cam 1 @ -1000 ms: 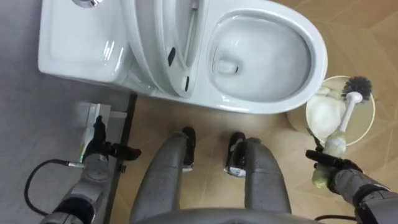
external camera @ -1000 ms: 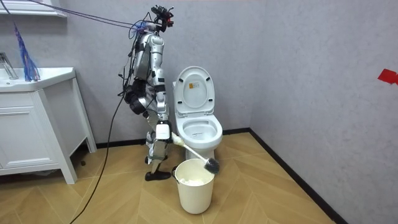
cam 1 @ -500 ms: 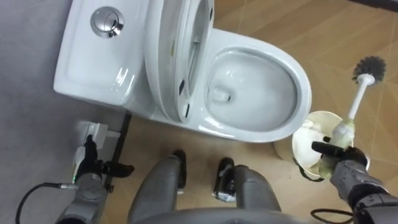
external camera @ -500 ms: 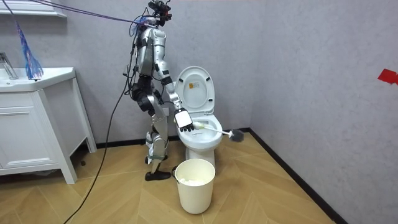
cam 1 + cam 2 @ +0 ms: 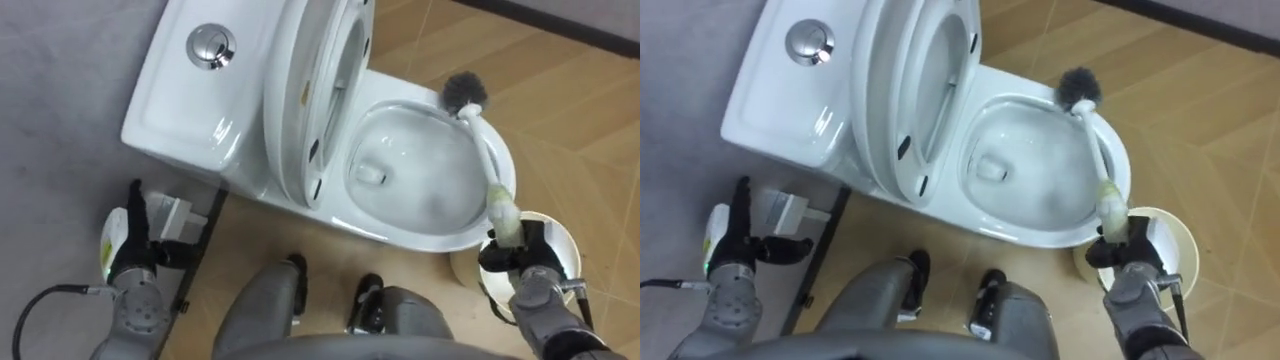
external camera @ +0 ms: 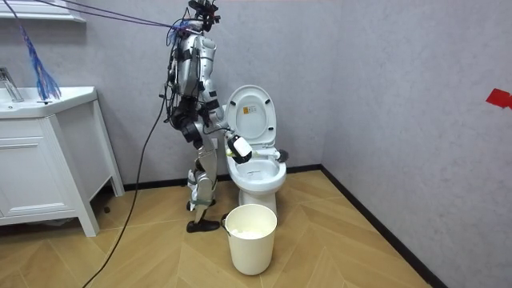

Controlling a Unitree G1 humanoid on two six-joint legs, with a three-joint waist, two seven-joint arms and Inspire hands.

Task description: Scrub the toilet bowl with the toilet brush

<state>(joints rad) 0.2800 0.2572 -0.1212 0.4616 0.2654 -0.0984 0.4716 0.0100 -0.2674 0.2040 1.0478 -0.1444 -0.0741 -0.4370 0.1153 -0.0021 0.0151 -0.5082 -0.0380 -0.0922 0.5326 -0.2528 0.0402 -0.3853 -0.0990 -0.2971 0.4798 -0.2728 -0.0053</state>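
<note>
Toilet brush [image 5: 487,150], left eye view: slanted over the right side of the toilet [image 5: 400,232] bowl, bristle head at the far rim. Its handle end is gripped in the curled fingers of the right hand [image 5: 525,280] above the white bucket [image 5: 565,240], and the left hand [image 5: 133,255] sits low beside the tank, fingers straight, empty. Room view: robot stands upright on the room view's left of the toilet, lid raised, right hand over the bowl, bucket on the floor in front. Right eye view: same layout.
</note>
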